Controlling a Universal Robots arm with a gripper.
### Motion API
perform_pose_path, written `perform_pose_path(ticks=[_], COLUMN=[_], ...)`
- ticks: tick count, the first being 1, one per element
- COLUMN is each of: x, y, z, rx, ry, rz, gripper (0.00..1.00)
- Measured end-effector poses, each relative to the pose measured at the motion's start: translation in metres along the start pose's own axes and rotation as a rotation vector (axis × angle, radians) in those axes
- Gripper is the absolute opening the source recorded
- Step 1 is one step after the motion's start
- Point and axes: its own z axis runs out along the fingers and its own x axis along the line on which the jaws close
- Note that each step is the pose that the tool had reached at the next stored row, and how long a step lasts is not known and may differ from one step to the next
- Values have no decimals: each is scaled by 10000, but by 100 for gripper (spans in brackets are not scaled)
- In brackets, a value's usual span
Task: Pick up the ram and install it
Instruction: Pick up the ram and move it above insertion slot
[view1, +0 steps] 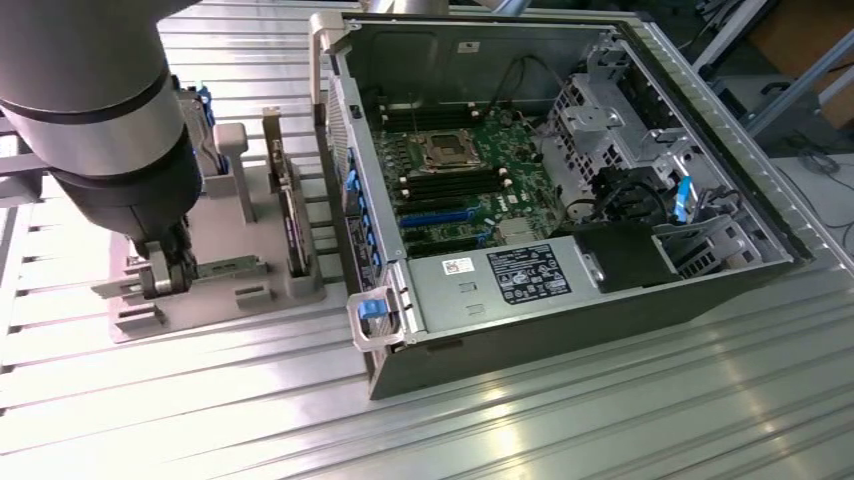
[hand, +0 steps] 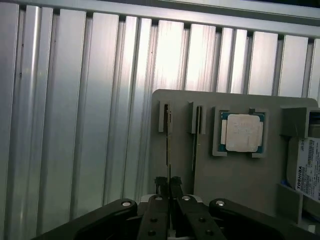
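Grey holder (hand: 235, 190), at the exterior view's left, has the ram (hand: 167, 145) upright in its slot, fingers (hand: 161, 184) clenched on its thin edge. A skewed pull could jam it; a weak pinch could drop it short of the computer case (view1: 574, 290).

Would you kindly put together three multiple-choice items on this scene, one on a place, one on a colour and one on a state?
1. The silver processor chip lies:
A in a recess of the gray holder
B on the floor
C on a wooden shelf

2. The main board in the computer case is:
A red
B white
C green

3. The fingers are:
A spread wide apart
B closed on the ram
C holding a screwdriver

Key:
1 A, the holder's gray rim frames the chip.
2 C, the board shows green around its slots.
3 B, they pinch the thin stick standing in its slot.
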Motion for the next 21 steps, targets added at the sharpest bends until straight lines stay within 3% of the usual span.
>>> perform_pose_path(ticks=[15,18,21], x=[-34,-37,-37], y=[43,47,48], z=[-1048,-1159,-1166], rx=[-1,-1,1], ry=[0,1,0], rz=[0,0,0], gripper=[13,13,13])
